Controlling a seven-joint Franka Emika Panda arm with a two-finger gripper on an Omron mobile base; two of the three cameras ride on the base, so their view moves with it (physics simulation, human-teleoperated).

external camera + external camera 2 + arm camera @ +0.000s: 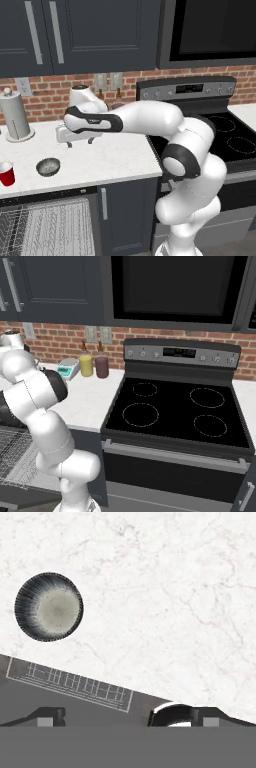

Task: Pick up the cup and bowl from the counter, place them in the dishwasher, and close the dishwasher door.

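Observation:
The grey metallic bowl [48, 166] [48, 607] sits upright on the white counter [110, 155] [175, 587], close to its front edge. The red cup [6, 174] stands left of the bowl, partly cut off by the frame edge. My gripper [80, 143] [127, 719] hovers above the counter, behind and to the right of the bowl, pointing down. Its fingers [47, 717] stand wide apart, open, with nothing between them. Below the counter the dishwasher [45, 225] [15, 456] is open and its wire rack shows. I cannot make out the dishwasher door clearly.
A paper towel roll [15, 117] stands at the back left of the counter. A teal-faced scale [67, 368], a yellow jar [86, 365] and a maroon jar [101, 367] line the brick wall. The black stovetop [175, 411] adjoins the counter on the right.

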